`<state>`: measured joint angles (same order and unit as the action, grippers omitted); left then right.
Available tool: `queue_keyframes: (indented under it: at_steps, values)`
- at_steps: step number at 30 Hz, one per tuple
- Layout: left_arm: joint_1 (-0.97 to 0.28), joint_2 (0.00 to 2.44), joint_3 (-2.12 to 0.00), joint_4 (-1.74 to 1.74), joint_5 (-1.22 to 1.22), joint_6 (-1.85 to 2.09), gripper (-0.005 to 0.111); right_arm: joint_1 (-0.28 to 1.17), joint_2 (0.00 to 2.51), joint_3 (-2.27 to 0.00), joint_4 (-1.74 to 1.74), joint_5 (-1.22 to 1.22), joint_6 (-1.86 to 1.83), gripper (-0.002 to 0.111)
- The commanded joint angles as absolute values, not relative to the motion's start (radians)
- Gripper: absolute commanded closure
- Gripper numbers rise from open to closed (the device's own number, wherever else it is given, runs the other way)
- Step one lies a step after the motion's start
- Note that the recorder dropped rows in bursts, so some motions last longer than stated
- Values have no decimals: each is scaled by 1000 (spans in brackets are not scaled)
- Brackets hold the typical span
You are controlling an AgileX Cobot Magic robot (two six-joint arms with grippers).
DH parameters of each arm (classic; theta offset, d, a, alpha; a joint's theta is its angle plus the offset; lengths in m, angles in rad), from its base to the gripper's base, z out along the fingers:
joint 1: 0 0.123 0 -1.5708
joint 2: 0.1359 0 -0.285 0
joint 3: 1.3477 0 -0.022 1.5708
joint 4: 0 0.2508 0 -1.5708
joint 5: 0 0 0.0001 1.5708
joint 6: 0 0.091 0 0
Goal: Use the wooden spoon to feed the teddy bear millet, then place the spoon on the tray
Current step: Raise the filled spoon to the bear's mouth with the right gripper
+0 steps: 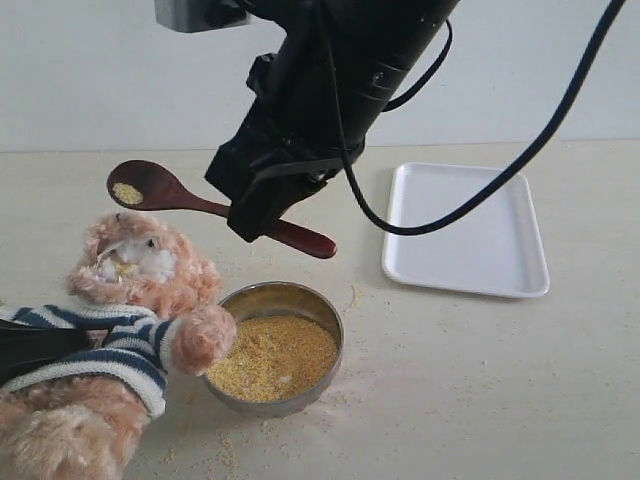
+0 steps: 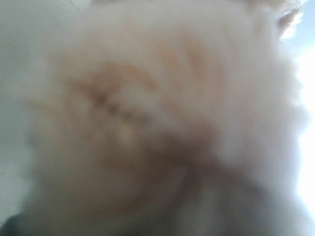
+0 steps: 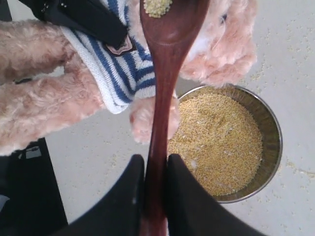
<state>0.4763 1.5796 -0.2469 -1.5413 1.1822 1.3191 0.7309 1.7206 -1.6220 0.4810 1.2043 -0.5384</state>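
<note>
The teddy bear (image 1: 150, 270) leans back at the lower left, and its fur fills the blurred left wrist view (image 2: 147, 123). My left gripper (image 1: 60, 345) is shut on its striped torso; one black finger (image 3: 83, 17) lies across the shirt. My right gripper (image 1: 262, 215) is shut on the handle of the wooden spoon (image 1: 175, 195), which sits between its jaws (image 3: 153, 164). The spoon's bowl holds a little millet (image 1: 127, 192) just above the bear's head. A few grains stick to the muzzle. More millet (image 1: 272, 357) fills the metal bowl (image 1: 280, 292) beside the bear's paw. The white tray (image 1: 470, 235) lies at the right.
Loose grains (image 1: 225, 450) are scattered on the table around the metal bowl. A black cable (image 1: 400, 228) from the right arm hangs over the tray's left edge. A pale wall stands behind the table.
</note>
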Motion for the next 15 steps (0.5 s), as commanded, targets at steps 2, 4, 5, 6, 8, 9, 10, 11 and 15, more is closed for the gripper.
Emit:
queue_keyframes:
  at_steps: [2, 4, 5, 6, 8, 9, 10, 11, 15]
  values:
    - [478, 1572, -244, -1558, 1221, 1301, 102, 731, 1728, -1628, 485, 1131, -538, 108]
    - [478, 1572, -244, -1558, 1221, 1301, 102, 739, 1749, -1628, 480, 1125, -538, 108]
    - [478, 1572, -244, -1558, 1221, 1301, 102, 746, 1758, -1628, 475, 1125, -544, 108]
    - [478, 1572, -244, -1558, 1221, 1301, 102, 756, 1774, -1628, 457, 1125, -554, 108]
    - [478, 1572, -244, -1558, 1221, 1301, 102, 779, 1792, -1628, 394, 1104, -559, 108]
    - [478, 1572, -244, -1558, 1221, 1301, 102, 792, 1802, -1628, 362, 1083, -553, 108]
    - [478, 1572, -244, -1558, 1221, 1301, 102, 803, 1807, -1628, 341, 1065, -547, 108]
    - [478, 1572, -244, -1558, 1221, 1301, 102, 815, 1815, -1628, 318, 1040, -539, 108]
    - [478, 1572, -244, -1558, 1221, 1301, 102, 860, 1835, -1628, 245, 948, -526, 108]
